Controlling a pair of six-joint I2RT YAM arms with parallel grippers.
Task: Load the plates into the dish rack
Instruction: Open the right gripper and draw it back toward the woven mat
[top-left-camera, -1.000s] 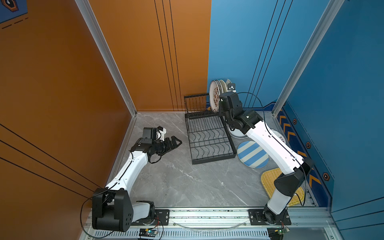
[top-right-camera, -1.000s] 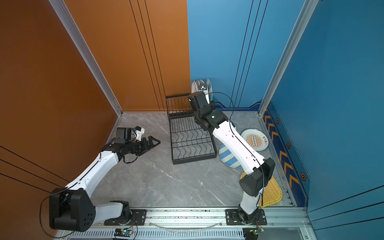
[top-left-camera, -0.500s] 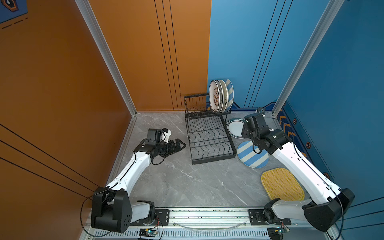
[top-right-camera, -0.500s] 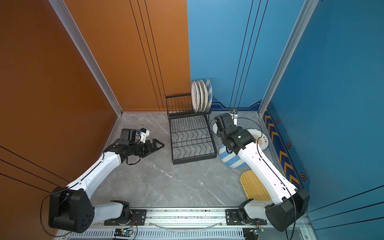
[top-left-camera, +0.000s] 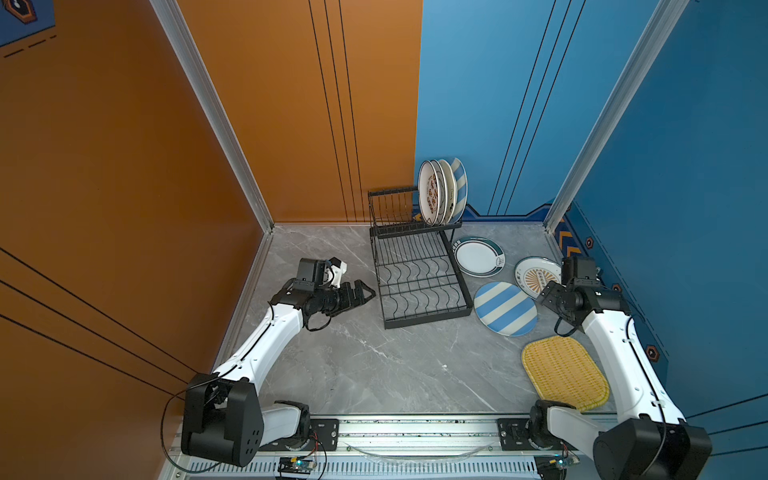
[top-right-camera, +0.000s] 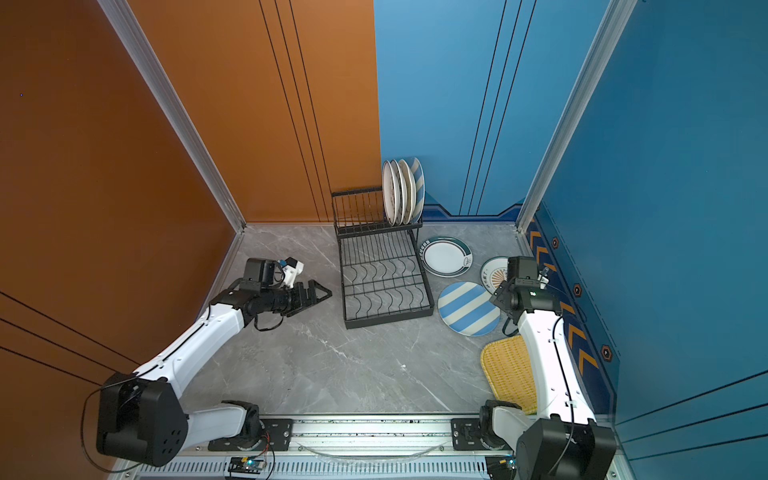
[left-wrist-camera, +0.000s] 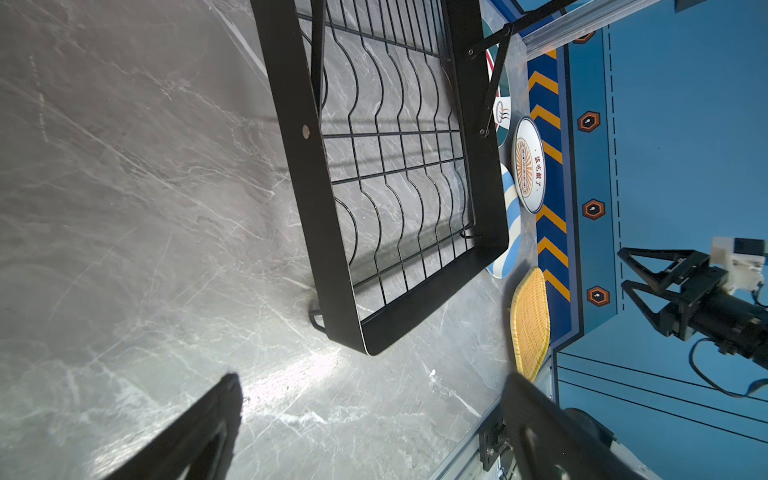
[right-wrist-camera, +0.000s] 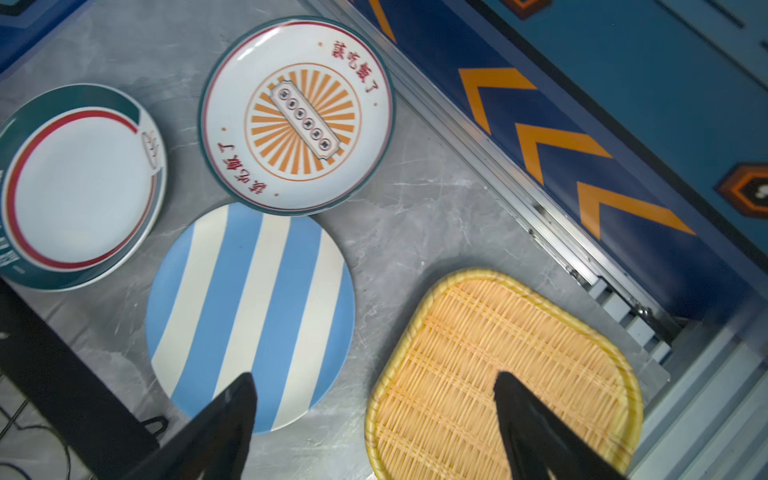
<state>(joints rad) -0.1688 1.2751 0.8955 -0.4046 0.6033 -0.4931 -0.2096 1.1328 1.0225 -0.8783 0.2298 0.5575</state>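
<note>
Item: dish rack (top-left-camera: 419, 286), black wire, set mid-bench, long axis running from the near rail toward the back wall, raised barred tier at the far end. Contents: four racked plates (top-left-camera: 442, 191) standing on edge in that far tier, faces turned toward the orange wall; the flat wavy grid holds none. Loose stock, all lying flat and face up on the bench (top-left-camera: 374, 365) on the rack's right-hand side: green-rimmed plate (top-left-camera: 478, 256), just beside the rack's far corner; sunburst plate (right-wrist-camera: 297, 114), its rim meeting or just overlapping the striped plate (right-wrist-camera: 249, 316); woven plate (right-wrist-camera: 498, 374), yellow, rounded-square, nearest the rail, apart from the others, its long axis slanting from the striped plate's side toward the right arm's base. The round plates have no long axis; access is by the rim only. Right gripper (right-wrist-camera: 374, 378): jaws wide, nothing between them, hanging above the gap between the striped plate and the woven plate and pointing down at the bench; the striped plate lies on its rack side, the woven plate on its rail side. Left gripper (top-left-camera: 365, 292): jaws wide, empty, raised well above the bench beside the rack's opposite long edge, pointing at it, well apart from every loose plate. Assessment: the right arm is the nearer to all four; half the load is racked; the next pick probably needs a flat rim caught and tipped upright.
</note>
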